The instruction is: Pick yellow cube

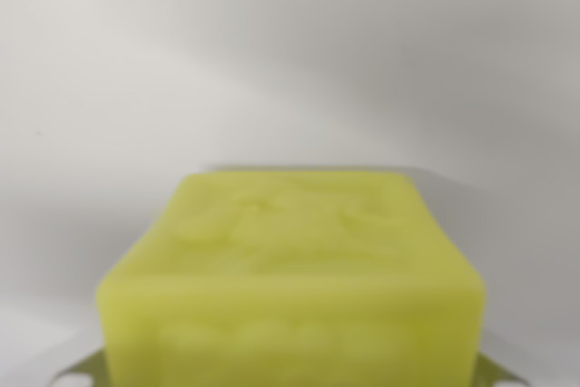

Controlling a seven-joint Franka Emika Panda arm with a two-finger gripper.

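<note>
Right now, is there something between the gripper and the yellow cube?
Nothing visible. The cube fills the lower middle of the wrist view, very close and blurred. Only metal-looking bits, likely gripper parts, show at its lower corners; the surface around it is plain white.

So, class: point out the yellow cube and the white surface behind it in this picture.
yellow cube (294, 251): wrist view, on its top face.
white surface (272, 52): wrist view, on the bare area above the cube.
</note>
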